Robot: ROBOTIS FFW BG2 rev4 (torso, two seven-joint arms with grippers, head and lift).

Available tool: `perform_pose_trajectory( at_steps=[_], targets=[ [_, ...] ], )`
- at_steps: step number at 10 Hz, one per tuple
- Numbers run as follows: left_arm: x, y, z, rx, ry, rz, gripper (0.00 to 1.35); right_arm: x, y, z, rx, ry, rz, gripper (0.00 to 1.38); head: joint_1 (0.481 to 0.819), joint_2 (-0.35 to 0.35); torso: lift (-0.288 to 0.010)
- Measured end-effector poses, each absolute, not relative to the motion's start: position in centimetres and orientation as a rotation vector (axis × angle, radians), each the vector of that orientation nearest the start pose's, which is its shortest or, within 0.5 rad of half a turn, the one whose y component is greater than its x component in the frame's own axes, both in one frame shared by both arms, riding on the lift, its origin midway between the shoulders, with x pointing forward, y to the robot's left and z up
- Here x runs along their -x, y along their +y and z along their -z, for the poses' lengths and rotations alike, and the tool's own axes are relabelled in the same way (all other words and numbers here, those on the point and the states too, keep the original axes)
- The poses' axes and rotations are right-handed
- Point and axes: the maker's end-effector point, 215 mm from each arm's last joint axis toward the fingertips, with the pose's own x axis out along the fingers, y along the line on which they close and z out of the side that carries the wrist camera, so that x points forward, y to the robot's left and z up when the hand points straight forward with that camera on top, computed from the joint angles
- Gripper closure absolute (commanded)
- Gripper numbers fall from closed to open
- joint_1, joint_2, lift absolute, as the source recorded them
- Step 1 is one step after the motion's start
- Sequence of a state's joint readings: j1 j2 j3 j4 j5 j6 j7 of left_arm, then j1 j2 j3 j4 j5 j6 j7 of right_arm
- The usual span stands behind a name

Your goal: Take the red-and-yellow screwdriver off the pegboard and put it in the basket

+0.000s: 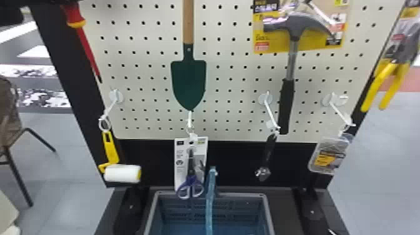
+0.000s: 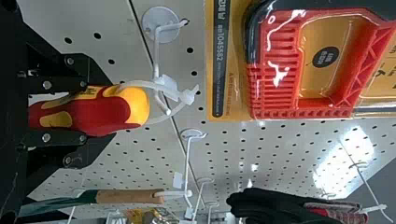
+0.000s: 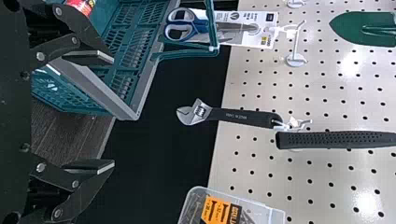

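Nearest, the right gripper (image 3: pixel 112 112) waits with its fingers spread wide and nothing between them, just beside the basket (image 3: pixel 102 95), which stands in front of the pegboard's foot. The left gripper (image 2: pixel 88 111) is up at the board with its fingers clenched on the red-and-yellow screwdriver (image 2: pixel 107 112), one on each flank of the handle. The screwdriver hangs upright, handle uppermost, red blade (image 1: pixel 89 50) pointing down. It looks light and stiff, with little to break; most of its weight is probably in the handle, so that thick middle is the place to hold. The smooth plastic may slide or twist if the squeeze is weak, and the slim blade would be a poor grip. Beyond the rounded end, a pale loop (image 2: pixel 161 119) is around the hook (image 2: pixel 156 51), fixed to the pegboard (image 2: pixel 233 154). The loop seems the only soft part and could catch on the upturned tip, so the handle wants a small lift, then a straight draw outward, kept level enough that the blade does not swing
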State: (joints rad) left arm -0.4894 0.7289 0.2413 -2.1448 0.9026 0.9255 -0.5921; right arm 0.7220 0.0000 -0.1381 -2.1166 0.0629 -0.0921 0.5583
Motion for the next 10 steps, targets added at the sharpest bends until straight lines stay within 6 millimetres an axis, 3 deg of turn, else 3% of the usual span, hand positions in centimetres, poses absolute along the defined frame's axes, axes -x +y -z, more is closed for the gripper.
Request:
perform_pose_trajectory(
  at_steps=[4, 10],
  targets=[
    [-50.5, 22.4, -4.3, -0.121, -0.086, 0.844, 1.19, -35.1, -18.2, 37.4, 0.119, 0.131, -0.458, 0.48, 0.549, 0.0, -0.1],
    [-49.3, 23.5, -4.9, -0.16, -0.104, 0.8, 1.19, -35.0, -18.2, 37.4, 0.118, 0.135, -0.458, 0.48, 0.549, 0.0, -0.1]
  ],
)
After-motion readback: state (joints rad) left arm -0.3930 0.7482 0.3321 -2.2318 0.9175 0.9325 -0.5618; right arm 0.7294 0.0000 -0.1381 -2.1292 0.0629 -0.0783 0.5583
